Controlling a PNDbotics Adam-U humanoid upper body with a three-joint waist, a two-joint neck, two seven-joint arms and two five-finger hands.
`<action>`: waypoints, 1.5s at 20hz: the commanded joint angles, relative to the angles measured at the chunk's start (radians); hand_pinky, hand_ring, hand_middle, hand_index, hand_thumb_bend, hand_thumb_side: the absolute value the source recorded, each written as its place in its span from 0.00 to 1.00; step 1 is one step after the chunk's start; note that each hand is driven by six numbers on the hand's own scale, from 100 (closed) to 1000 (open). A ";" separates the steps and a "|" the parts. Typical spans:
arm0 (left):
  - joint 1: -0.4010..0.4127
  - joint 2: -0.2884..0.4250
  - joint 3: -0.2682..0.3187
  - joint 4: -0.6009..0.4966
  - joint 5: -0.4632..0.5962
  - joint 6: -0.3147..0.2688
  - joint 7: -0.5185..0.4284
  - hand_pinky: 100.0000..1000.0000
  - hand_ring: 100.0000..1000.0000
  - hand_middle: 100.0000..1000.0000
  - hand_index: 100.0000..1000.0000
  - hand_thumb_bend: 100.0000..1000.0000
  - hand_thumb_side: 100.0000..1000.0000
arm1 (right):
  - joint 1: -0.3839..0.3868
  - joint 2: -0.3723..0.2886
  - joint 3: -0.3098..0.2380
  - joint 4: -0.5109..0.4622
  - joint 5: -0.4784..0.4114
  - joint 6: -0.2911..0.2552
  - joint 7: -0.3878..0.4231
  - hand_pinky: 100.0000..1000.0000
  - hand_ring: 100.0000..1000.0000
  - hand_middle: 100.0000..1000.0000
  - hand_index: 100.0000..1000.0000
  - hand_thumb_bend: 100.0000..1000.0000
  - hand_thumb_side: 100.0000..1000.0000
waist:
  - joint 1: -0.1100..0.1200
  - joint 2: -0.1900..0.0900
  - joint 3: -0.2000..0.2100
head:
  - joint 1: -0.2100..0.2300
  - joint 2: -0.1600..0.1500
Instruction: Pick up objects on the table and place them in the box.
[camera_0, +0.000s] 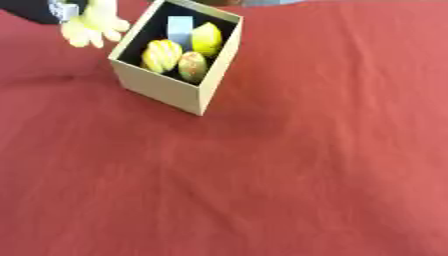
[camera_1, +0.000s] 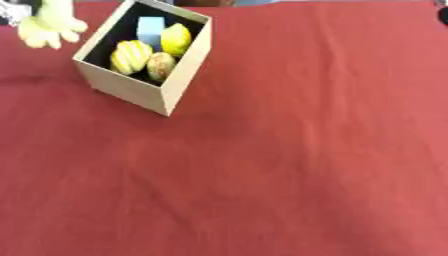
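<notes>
Four items are seen in the box (camera_0: 166, 89) at upper left (none remains on the counter (camera_0: 289, 175)), the left hand (camera_0: 92, 27) beside it with fingers released.

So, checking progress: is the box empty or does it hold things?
It holds things. The open-topped box has three yellowish fruit-like items and a pale blue block inside.

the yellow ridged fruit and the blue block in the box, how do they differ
The yellow ridged fruit is rounded with lengthwise ribs; the blue block is flat-faced and angular. The fruit is bright yellow, the block pale blue-grey. The fruit sits at the box's nearer left side, while the block stands against the far wall, partly hidden behind the other fruits. Both lie inside the same cardboard box on the red cloth.
</notes>
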 joint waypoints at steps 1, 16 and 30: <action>-0.049 -0.030 -0.002 0.033 -0.018 -0.002 0.033 0.61 0.58 0.57 0.67 0.00 0.04 | -0.017 -0.028 -0.010 -0.015 -0.007 -0.003 0.001 0.84 0.87 0.62 0.76 0.00 0.60 | 0.000 -0.028 -0.003 | -0.002 -0.003; -0.055 -0.177 -0.041 0.298 -0.084 -0.023 0.115 0.65 0.64 0.62 0.73 0.00 0.14 | -0.033 -0.014 -0.002 -0.015 -0.021 -0.006 0.016 0.84 0.87 0.62 0.76 0.00 0.61 | -0.005 -0.023 -0.023 | 0.006 -0.014; -0.022 -0.150 -0.032 0.254 -0.056 -0.017 0.178 0.82 0.83 0.83 0.92 0.43 0.64 | -0.030 -0.013 -0.003 -0.015 -0.023 -0.005 0.020 0.84 0.88 0.62 0.77 0.00 0.61 | -0.007 -0.025 -0.017 | 0.003 -0.012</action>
